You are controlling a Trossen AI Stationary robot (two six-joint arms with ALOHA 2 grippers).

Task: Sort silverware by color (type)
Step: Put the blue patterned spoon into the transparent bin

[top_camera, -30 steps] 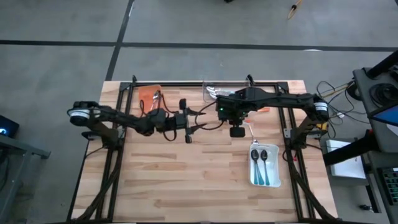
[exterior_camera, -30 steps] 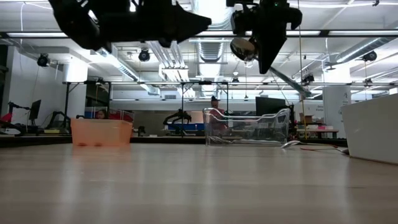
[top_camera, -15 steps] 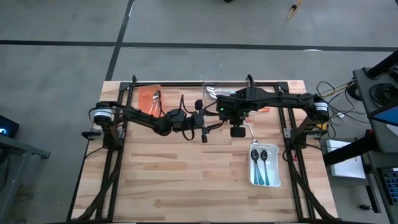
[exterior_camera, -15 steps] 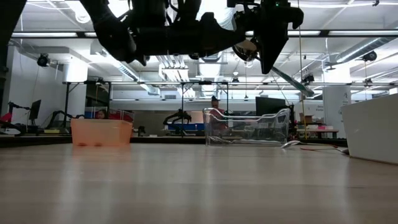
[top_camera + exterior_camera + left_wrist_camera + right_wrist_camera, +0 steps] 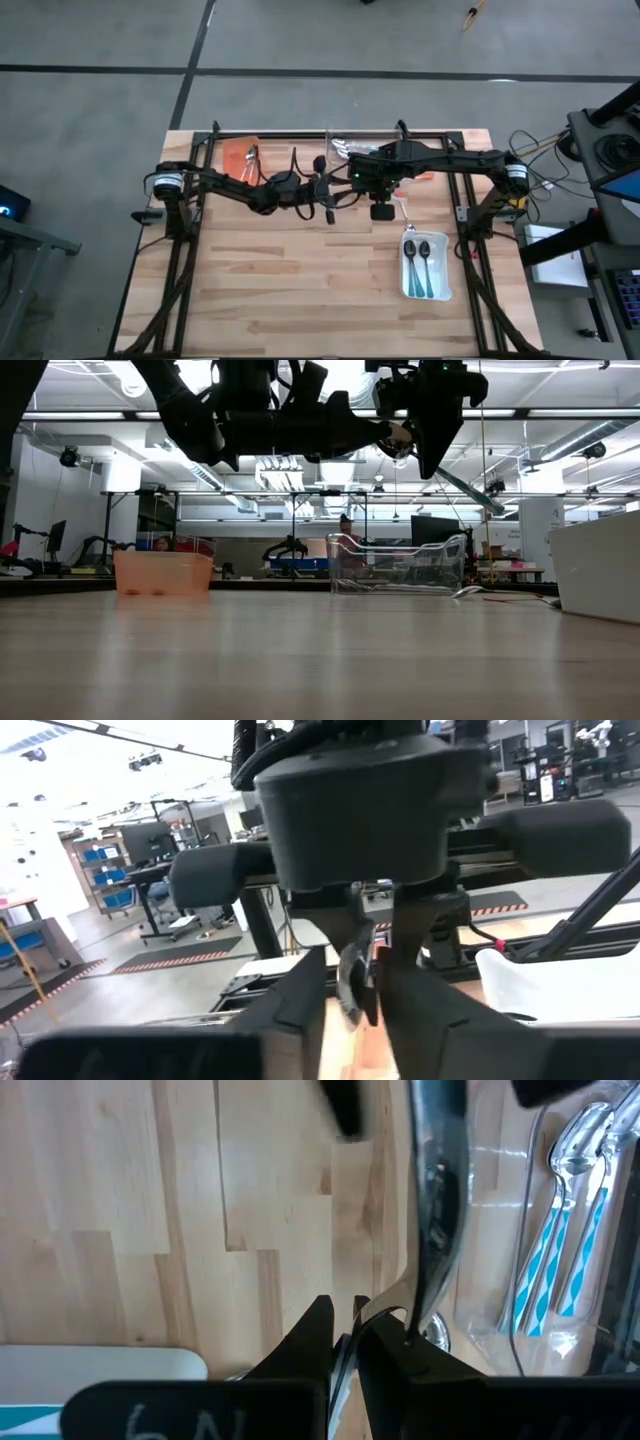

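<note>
A spoon with a shiny bowl [image 5: 400,436] and a thin teal handle hangs high above the table's middle. My right gripper [image 5: 380,211] is shut on it and points down. My left gripper [image 5: 328,192] reaches in level from the table's left and is closing. In the right wrist view its two dark fingers [image 5: 345,1105] stand on either side of the spoon's bowl [image 5: 437,1190], apart from it. The left wrist view shows the bowl [image 5: 352,985] between the left fingers [image 5: 300,1010]. My right gripper pinches the spoon's thin handle [image 5: 347,1335] between its two fingers, coming from above and pointing down. The spoon is lifted clear of the table and tilted. Its bowl is up beside the left gripper, and the handle's free end [image 5: 470,492] slants down toward the table's right.
An orange tray [image 5: 232,150] sits at the far left and a clear tray [image 5: 345,148] with silver spoons at the far middle. A white tray [image 5: 425,290] toward the near right holds two teal-handled spoons [image 5: 418,262]. Bare wood fills the near half.
My left gripper has moved toward the table's right, level, up to the spoon's bowl, and has then stayed there. The right gripper and the spoon have kept still.
</note>
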